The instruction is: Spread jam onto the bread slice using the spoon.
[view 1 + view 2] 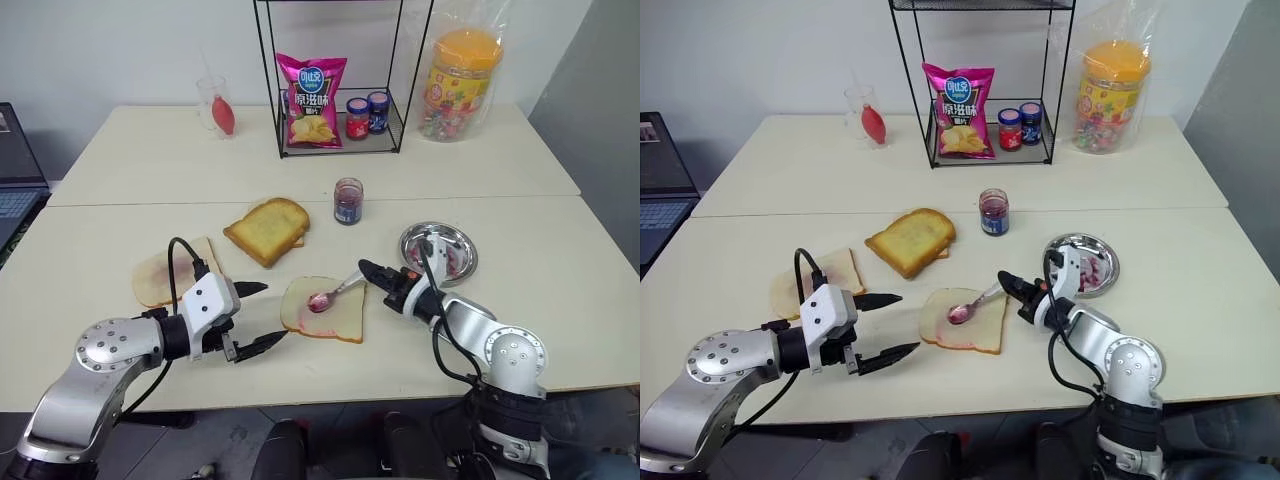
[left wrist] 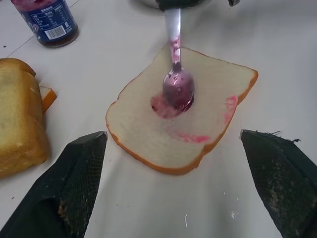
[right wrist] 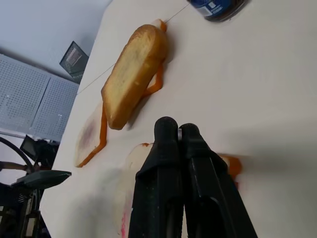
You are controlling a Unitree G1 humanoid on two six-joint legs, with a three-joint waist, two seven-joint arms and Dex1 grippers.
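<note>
Two end effectors work over the near edge of the pale bench, and the step in hand looks like the spreading itself: the spoon is loaded and already on the bread. Nearest, the left end effector stands with its black fingers spread wide and grasping nothing, hovering just off the bread slice's left edge, apart from the crust. Across the slice, the right end effector is clenched on the handle of the spoon, whose shaft slants down to the bowl resting on the middle of the bread slice. The jam sits as a glossy red-purple pool under and around the bowl, with a thinner pink streak toward one side; most of the white crumb is bare. The next move would call for dragging the bowl flat outward toward the crust, lightly enough not to tear or push the unheld slice; the left end effector could steady it. Farther back lie a toasted slice, a pale slice with a purplish stain, a steel dish, and the open jam jar.
</note>
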